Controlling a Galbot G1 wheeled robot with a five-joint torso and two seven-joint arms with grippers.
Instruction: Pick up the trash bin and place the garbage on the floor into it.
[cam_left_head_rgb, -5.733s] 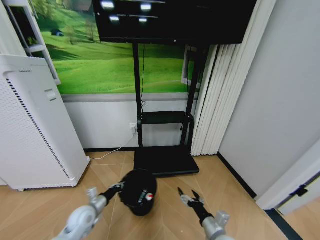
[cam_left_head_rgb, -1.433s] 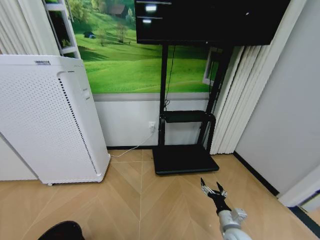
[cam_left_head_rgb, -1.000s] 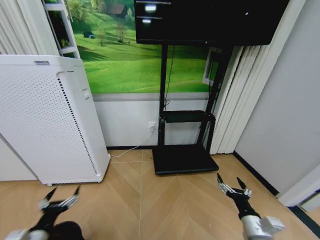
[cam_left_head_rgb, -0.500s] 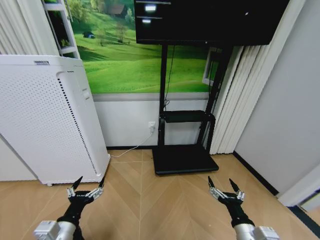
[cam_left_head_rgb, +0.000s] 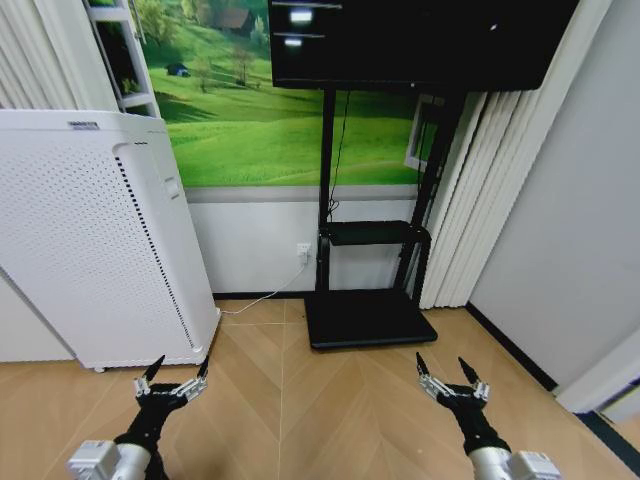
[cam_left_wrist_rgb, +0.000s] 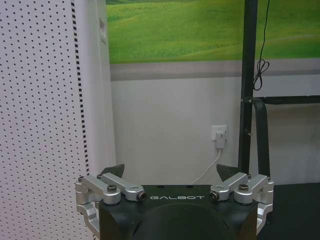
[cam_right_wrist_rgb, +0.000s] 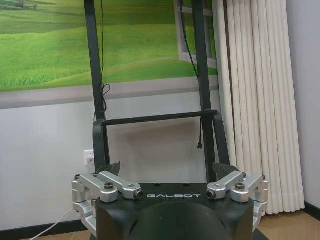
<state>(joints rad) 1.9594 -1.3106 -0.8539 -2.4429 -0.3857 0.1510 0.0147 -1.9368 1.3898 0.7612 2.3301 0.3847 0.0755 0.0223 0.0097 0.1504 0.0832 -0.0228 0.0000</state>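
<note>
The trash bin and the garbage are out of view. My left gripper (cam_left_head_rgb: 176, 372) hangs low at the left of the head view, over bare wooden floor, open with nothing between its fingers. My right gripper (cam_left_head_rgb: 450, 374) hangs at the same height on the right, also open and holding nothing. In the left wrist view my left gripper (cam_left_wrist_rgb: 171, 171) points at the white wall and a socket (cam_left_wrist_rgb: 220, 136). In the right wrist view my right gripper (cam_right_wrist_rgb: 167, 168) faces the black screen stand (cam_right_wrist_rgb: 159, 120).
A tall white perforated appliance (cam_left_head_rgb: 90, 240) stands at the left against the wall. The black stand's base plate (cam_left_head_rgb: 368, 318) lies on the floor ahead, under a dark screen (cam_left_head_rgb: 420, 40). White curtains (cam_left_head_rgb: 478, 190) and a grey wall close off the right. Open herringbone floor (cam_left_head_rgb: 300, 400) lies between my arms.
Over the earlier frames the view turned and the trash bin left it. The left arm rose into view and both arms settled level; nothing has moved in the last half second.
</note>
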